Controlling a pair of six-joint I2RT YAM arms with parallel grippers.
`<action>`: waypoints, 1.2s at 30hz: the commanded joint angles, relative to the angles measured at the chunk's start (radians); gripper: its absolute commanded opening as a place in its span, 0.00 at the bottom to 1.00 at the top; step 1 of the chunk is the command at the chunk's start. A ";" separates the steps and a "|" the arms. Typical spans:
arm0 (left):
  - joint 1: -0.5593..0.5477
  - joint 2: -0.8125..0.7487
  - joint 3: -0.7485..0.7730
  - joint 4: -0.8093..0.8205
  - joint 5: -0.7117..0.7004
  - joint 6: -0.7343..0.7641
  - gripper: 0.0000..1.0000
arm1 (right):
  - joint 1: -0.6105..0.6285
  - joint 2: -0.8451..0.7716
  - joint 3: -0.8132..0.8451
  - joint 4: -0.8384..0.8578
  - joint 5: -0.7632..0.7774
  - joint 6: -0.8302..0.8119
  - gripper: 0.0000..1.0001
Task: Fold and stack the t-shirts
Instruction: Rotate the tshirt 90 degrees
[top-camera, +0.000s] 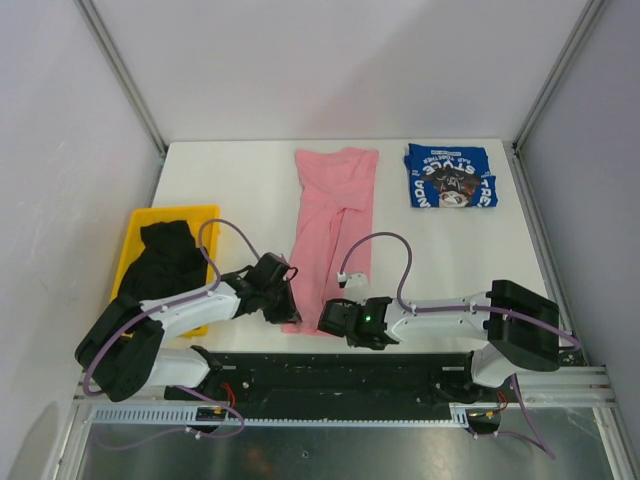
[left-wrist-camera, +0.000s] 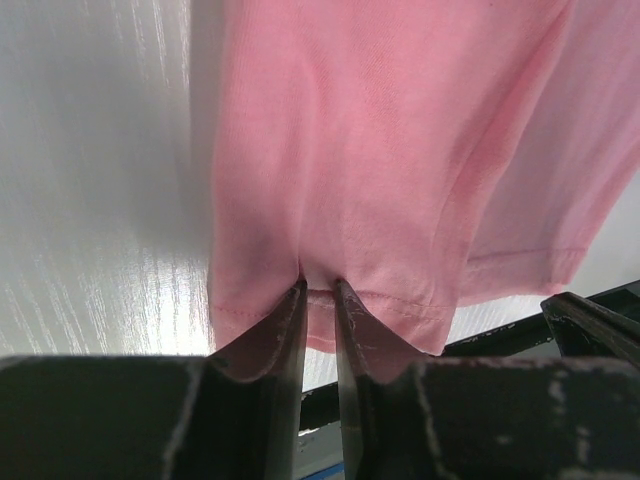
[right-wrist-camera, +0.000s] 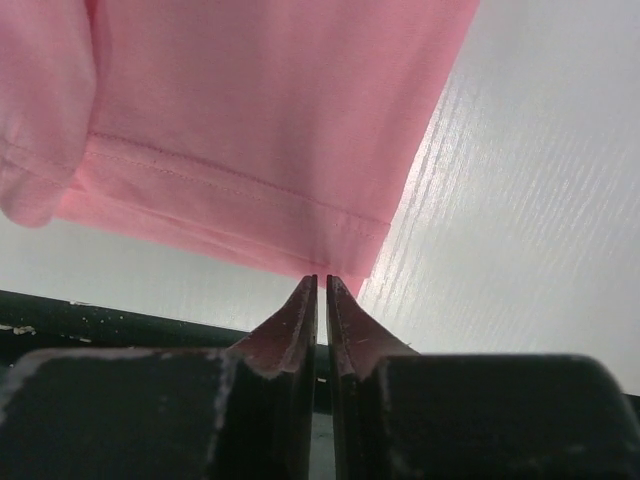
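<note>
The pink t-shirt (top-camera: 335, 220) lies folded lengthwise down the middle of the table, hem toward me. My left gripper (top-camera: 284, 306) is shut on the hem's near left corner; in the left wrist view, pink cloth (left-wrist-camera: 380, 150) sits pinched between the jaws (left-wrist-camera: 320, 286). My right gripper (top-camera: 336, 318) is at the near right corner. Its jaws (right-wrist-camera: 321, 278) are almost closed on the very edge of the hem (right-wrist-camera: 260, 100). The royal-blue t-shirt (top-camera: 450, 175) lies folded at the back right. A black t-shirt (top-camera: 165, 260) is heaped in the bin.
The yellow plastic bin (top-camera: 135, 225) stands at the left, beside my left arm. The black base rail (top-camera: 330, 365) runs along the near table edge, just behind both grippers. White walls close in the back and sides.
</note>
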 joint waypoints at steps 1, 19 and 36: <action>0.002 0.017 -0.031 -0.014 -0.017 -0.002 0.23 | 0.008 -0.027 0.026 -0.013 0.037 0.009 0.17; 0.004 0.012 -0.037 -0.014 -0.015 0.001 0.23 | -0.025 0.038 0.026 0.039 0.028 -0.029 0.29; 0.003 0.013 -0.044 -0.015 -0.019 0.006 0.23 | -0.032 0.030 0.025 0.015 0.036 -0.017 0.10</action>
